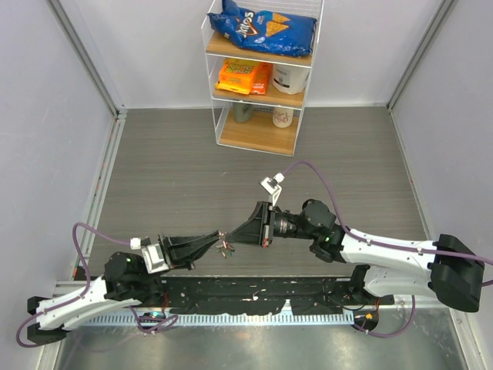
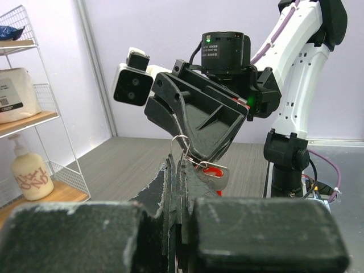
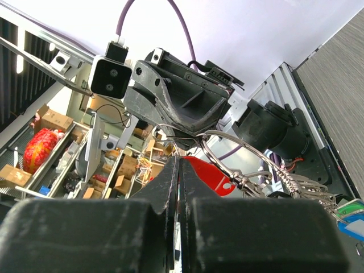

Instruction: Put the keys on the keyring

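- Brings both arms together in mid-air above the desk (image 1: 169,177), fingertips almost touching;
- Pinches the keyring (image 2: 181,142) in the left gripper (image 1: 216,237), jaws fully closed, thin wire loop standing up out of the fingertips;
- Clamps the right gripper (image 1: 233,238) fully closed as well, apparently on the red key (image 3: 207,173), its plastic head just beside the fingertips;
- Carries the other keys (image 3: 350,219), green and blue heads, hanging off linked rings to one side, clear of the desk.
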### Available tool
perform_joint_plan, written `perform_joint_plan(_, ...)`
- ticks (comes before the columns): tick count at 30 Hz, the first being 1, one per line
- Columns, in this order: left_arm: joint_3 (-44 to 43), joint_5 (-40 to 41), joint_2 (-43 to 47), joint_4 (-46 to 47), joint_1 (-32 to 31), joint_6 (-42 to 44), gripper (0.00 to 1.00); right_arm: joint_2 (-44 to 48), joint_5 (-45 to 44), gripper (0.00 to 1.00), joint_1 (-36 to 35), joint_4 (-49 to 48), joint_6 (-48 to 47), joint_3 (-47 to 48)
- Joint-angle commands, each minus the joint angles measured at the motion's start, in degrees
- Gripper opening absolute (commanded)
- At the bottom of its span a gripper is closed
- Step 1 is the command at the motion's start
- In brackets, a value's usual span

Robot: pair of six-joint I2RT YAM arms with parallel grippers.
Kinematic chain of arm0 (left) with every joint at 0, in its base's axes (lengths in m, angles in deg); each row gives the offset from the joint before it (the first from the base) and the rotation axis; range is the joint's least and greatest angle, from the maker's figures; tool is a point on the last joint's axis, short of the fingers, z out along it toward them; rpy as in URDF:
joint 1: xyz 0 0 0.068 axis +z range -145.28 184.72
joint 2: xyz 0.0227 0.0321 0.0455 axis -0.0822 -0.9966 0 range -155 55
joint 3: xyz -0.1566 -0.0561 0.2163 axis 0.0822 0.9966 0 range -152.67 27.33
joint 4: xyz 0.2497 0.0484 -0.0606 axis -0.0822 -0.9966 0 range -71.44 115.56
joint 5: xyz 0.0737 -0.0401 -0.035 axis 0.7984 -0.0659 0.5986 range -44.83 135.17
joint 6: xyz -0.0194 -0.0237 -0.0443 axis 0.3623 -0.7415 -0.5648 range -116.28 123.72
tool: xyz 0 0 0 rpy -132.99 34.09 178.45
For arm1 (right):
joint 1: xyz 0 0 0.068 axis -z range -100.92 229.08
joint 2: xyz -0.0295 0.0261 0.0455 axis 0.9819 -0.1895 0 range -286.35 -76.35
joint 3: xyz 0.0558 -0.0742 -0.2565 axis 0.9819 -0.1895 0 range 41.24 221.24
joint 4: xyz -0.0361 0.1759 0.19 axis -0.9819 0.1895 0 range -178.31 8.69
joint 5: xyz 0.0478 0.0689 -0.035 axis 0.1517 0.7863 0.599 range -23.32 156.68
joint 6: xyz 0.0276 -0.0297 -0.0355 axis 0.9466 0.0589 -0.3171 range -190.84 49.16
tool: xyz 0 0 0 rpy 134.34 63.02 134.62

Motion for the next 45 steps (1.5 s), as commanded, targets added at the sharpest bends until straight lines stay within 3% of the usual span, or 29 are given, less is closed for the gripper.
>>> perform_joint_plan(1, -0.3, -1.5, 2.2, 4.5, -0.1, -0.2, 0.00, -1.2, -1.2, 0.06, 0.1, -6.1, 2.0, -0.1)
perform_joint_plan(32, -0.1, -1.2, 3.0, 4.4, -0.1, -0.2, 0.00, -3.3, -4.5, 0.06, 0.2, -8.6, 6.0, -0.4)
perform_joint_plan(45, -0.1, 2.9, 1.6, 4.8, -0.2, 0.4, 0.00, -2.7, -8.0, 0.06, -0.6, -11.6, 7.8, -1.6)
